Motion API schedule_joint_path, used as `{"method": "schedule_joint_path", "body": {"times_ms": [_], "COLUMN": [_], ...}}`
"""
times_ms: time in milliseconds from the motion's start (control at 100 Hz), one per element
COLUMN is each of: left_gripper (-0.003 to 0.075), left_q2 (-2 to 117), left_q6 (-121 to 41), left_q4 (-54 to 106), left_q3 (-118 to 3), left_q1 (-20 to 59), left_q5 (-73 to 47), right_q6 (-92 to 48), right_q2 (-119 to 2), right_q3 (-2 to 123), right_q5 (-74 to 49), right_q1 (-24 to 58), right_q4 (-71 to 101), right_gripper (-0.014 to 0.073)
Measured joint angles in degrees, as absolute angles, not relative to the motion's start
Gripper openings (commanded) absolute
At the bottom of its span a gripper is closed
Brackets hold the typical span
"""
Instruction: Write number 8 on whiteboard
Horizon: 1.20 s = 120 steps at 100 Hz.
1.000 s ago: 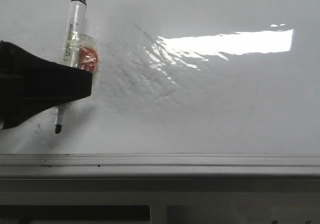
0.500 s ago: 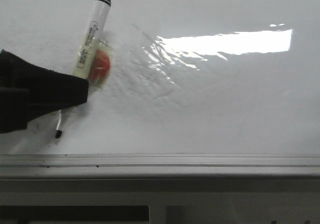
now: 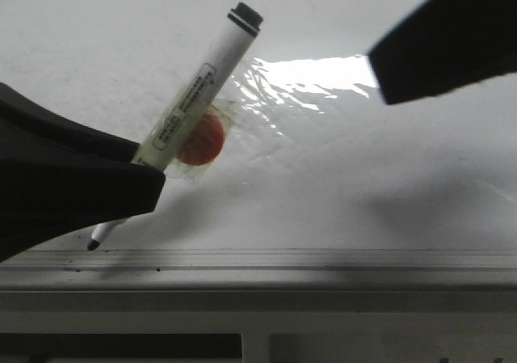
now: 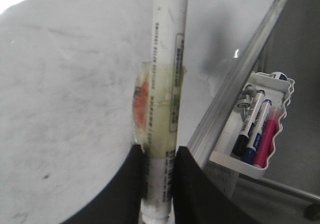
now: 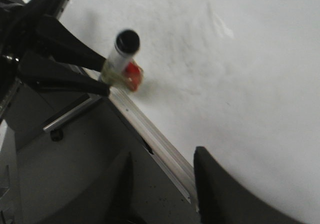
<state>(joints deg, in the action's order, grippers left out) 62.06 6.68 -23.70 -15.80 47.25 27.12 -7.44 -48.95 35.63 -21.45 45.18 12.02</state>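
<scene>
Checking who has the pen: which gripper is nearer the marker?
Left. The left gripper is clamped on the marker; the right gripper hangs open, apart from it.

The front camera sat low and very close, and looked forward across the big shiny white board [image 3: 323, 185] and its grey metal edge rail [image 3: 323, 259]. The left wrist camera looked along the white marker pen with the black cap [image 4: 165, 99], very near it, with the same rail [image 4: 235, 94] beside. The right wrist camera looked from farther back over the rail [image 5: 150, 134] and board [image 5: 240, 59]. All three views shared the pen [image 3: 182, 132] [image 5: 120, 57], the board and the rail.
</scene>
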Motion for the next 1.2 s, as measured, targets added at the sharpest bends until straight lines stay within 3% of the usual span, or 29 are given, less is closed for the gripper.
{"method": "schedule_joint_path", "body": {"times_ms": [420,490,680,730,810,910,980,1200], "left_gripper": [-0.002,-0.002,-0.002,-0.0014,0.0064,0.0265,0.0347,0.035], "left_q2": [60.85,60.85,60.85,60.85,60.85,60.85,60.85,56.54], "left_q6": [6.68,6.68,6.44,6.41,6.32,6.32,6.43,7.26], "left_q4": [-29.12,-29.21,-29.36,-29.62,-29.59,-29.32,-28.56,-27.13], "left_q3": [-15.8,-15.8,-15.8,-15.69,-15.69,-15.69,-15.69,-15.69], "left_q1": [47.25,47.25,47.25,47.25,47.25,47.25,47.25,47.25], "left_q5": [26.89,26.89,26.89,26.89,26.89,26.89,26.89,24.38], "right_q6": [-7.57,-7.57,-7.57,-7.57,-7.57,-7.57,-7.61,-7.61], "right_q2": [-63.97,-65.18,-66.14,-66.14,-66.14,-66.14,-66.14,-65.88], "right_q3": [46.22,46.59,46.72,46.83,46.94,46.94,46.94,48.58], "right_q5": [-21.16,-21.08,-21.08,-21.19,-21.19,-21.19,-21.27,-21.67], "right_q1": [49.49,49.49,49.49,49.63,49.77,49.86,49.86,49.86], "right_q4": [15.44,16.74,20.12,20.6,20.83,20.94,20.94,20.6], "right_gripper": [0.0258,0.0195,-0.0073,-0.0071,-0.0071,-0.0071,-0.0071,-0.0055]}}
